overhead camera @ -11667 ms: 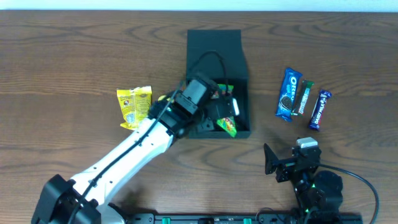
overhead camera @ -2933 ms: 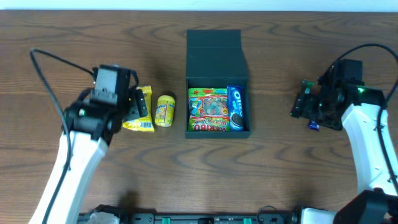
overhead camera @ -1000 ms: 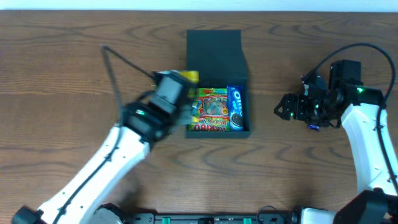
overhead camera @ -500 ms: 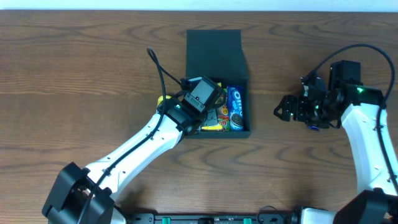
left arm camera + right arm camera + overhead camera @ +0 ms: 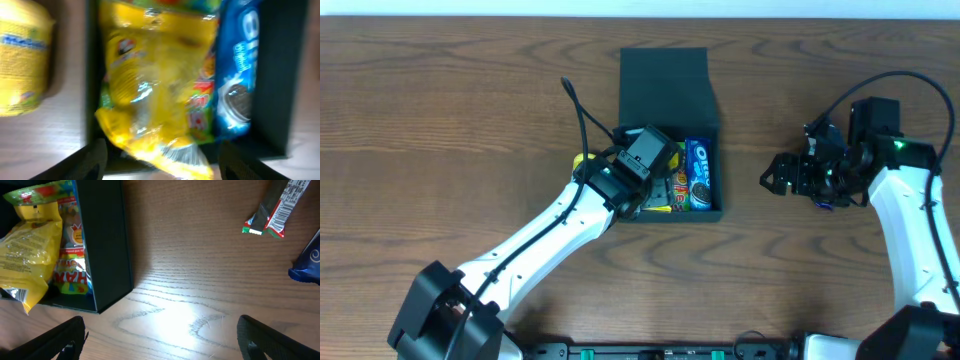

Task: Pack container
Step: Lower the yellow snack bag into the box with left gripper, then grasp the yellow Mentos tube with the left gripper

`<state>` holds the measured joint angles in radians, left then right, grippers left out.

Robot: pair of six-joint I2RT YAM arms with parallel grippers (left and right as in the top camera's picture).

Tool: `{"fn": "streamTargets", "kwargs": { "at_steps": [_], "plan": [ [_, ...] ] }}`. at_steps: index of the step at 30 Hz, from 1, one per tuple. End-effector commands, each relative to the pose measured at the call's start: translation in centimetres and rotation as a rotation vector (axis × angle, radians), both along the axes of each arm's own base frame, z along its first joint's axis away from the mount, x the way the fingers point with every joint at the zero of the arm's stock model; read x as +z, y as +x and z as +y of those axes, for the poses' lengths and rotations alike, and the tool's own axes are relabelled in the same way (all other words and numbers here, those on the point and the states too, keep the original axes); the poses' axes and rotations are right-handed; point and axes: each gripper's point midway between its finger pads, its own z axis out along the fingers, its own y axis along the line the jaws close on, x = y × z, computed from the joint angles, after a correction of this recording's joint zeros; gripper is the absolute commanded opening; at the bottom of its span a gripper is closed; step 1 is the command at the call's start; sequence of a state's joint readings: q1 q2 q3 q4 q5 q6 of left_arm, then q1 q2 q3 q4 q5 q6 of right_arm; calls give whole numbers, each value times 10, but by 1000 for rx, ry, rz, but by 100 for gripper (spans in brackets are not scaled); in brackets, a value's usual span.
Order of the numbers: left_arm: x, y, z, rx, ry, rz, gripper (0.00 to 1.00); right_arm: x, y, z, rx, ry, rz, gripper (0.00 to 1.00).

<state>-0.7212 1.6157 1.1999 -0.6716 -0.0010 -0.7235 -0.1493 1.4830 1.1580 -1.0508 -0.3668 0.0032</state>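
The dark green container (image 5: 712, 120) stands open at table centre, its flap lid (image 5: 665, 80) laid back. It holds a Haribo bag (image 5: 70, 265), a blue Oreo packet (image 5: 698, 172) and a yellow snack packet (image 5: 155, 90) lying on top. My left gripper (image 5: 655, 185) hovers over the container's left half; in the left wrist view its fingers (image 5: 165, 165) are spread wide, either side of the yellow packet's lower end. My right gripper (image 5: 772, 178) is open and empty over bare table right of the container, and it also shows in the right wrist view (image 5: 165, 345).
A small yellow round packet (image 5: 22, 65) lies on the table just left of the container. A green-and-red bar (image 5: 272, 210) and a dark blue packet (image 5: 307, 262) lie at the right, mostly under my right arm in the overhead view.
My left arm swung right with the yellow packet from the table's left to above the container; the packet now lies inside. The right gripper has moved a short way across the table.
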Motion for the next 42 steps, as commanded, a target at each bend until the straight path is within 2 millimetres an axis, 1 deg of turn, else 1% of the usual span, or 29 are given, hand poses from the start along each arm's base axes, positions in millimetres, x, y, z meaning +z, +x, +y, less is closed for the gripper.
{"fn": "streamTargets", "kwargs": {
  "at_steps": [1,3,5,7,8,9,10,12,13,16,20,22,25,26,27,29,31,33,35,36,38,40,41,42],
  "plan": [
    [33,17,7,-19,57,-105,67,-1,-1,2,3,4,3,96],
    [42,20,6,-41,70,-123,61,-1,-1,2,3,4,3,96],
    [42,22,8,-38,81,-131,52,-1,-1,2,3,4,4,96],
    [33,22,9,-36,99,-118,38,-1,-1,2,3,4,4,96],
    [29,22,9,-37,106,-109,34,-1,-1,2,3,4,4,96],
    [20,21,7,-45,111,-85,28,-1,-1,2,3,4,3,96],
    [11,19,4,-53,111,-57,23,-1,0,2,3,4,3,96],
    [-4,16,-1,-68,114,-8,17,-1,-1,2,3,3,3,96],
    [-12,15,-2,-72,118,12,15,-1,-1,1,2,0,4,96],
    [-40,13,-3,-80,154,75,15,-1,0,1,4,-4,3,97],
    [-64,10,-3,-86,181,129,16,-1,0,0,4,-5,0,96],
    [-71,8,-2,-86,194,145,17,-1,0,0,4,-5,0,97],
    [-75,7,-1,-87,201,155,21,-1,0,1,4,-5,1,97],
    [-74,6,-2,-89,198,158,20,-1,0,1,4,-5,1,97],
    [-72,5,-5,-101,184,162,16,-1,0,1,4,-5,1,98],
    [-60,4,-9,-128,164,163,8,-1,0,1,4,-5,1,98],
    [-32,9,-6,-120,173,128,7,-1,0,1,4,-5,1,98],
    [7,16,1,-119,195,54,8,-1,0,0,4,-5,0,99],
    [47,22,15,-88,226,-40,18,-2,0,-1,2,-12,3,99],
    [70,26,27,-58,252,-109,26,-3,-1,-3,0,-25,8,99],
    [99,29,48,-7,291,-204,33,-3,-2,-3,0,-28,14,99],
    [116,30,68,36,330,-252,40,-3,-3,-3,0,-28,16,99],
    [118,30,78,47,354,-253,41,-3,-3,-3,0,-28,16,99],
    [114,30,84,45,371,-240,41,-3,-3,-3,0,-28,16,99]
  ]
}}
